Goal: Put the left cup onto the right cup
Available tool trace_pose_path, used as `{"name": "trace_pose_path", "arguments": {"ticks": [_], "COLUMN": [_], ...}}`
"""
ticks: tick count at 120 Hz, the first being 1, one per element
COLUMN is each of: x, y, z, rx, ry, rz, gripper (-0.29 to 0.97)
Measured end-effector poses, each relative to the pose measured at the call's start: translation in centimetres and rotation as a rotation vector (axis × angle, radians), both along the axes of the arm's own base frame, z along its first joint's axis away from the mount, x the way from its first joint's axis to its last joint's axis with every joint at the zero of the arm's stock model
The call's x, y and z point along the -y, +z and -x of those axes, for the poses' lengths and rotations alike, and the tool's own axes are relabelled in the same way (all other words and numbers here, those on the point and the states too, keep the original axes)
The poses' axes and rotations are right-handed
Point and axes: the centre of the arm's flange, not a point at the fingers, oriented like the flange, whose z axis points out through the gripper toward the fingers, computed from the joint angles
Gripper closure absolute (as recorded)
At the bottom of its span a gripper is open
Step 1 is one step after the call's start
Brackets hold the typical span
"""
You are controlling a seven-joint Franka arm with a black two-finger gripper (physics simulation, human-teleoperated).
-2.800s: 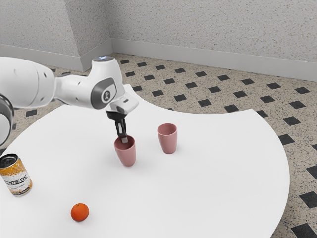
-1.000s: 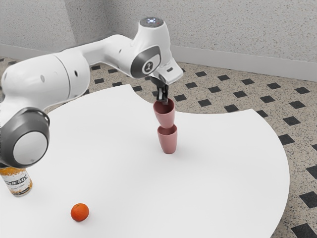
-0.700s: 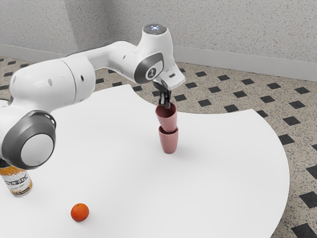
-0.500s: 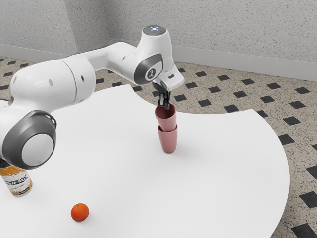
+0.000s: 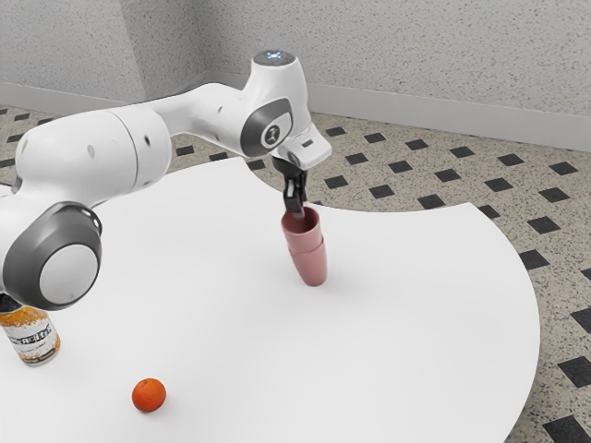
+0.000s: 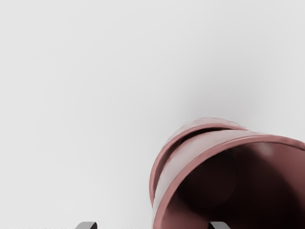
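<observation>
Plainly, the left cup sat nested inside the right cup, both leaning toward the frame's left, just right of the middle of the exterior frame on the white bench. About half of the left cup stood proud of the right cup's rim, and their long axes ran together, at a slant from the bench.

My claw hung directly above the stack's rim, on the side toward the frame's left, its tips just over the lip and pointing down along that same slanting line. In the wrist view my fingertips stood wide apart, with the left cup's wall running up between them and touching neither, so the claw was wide and held nothing.

The relation that mattered was this: the cup lay straight below the claw, with its wall inside the gap between the fingers. I judged the placing as good as done, and that the next move called for a clean rise along the cups' axis. Any sideways drift risked a finger catching the lip and tipping the stack.

The orange and the can lay well apart, at the lower left of the frame.
</observation>
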Motion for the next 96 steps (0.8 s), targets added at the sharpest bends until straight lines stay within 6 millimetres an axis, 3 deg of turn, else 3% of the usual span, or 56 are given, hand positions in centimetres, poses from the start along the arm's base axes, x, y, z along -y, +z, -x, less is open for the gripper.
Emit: {"name": "trace_pose_path", "arguments": {"ticks": [17,40,64,84,96], "x": [0.0,0.0,0.5,0.0,-0.9], "y": [-0.1,-0.2,2.8,7.0,8.0], "z": [0.1,0.1,1.5,4.8,6.7], "rx": [-0.007,-0.013,-0.01,-0.032,-0.066], "ry": [-0.008,-0.017,-0.029,-0.015,0.014], "rz": [-0.002,-0.006,-0.011,-0.016,-0.015], "gripper": [0.2,0.08,0.03,0.01,0.01]}}
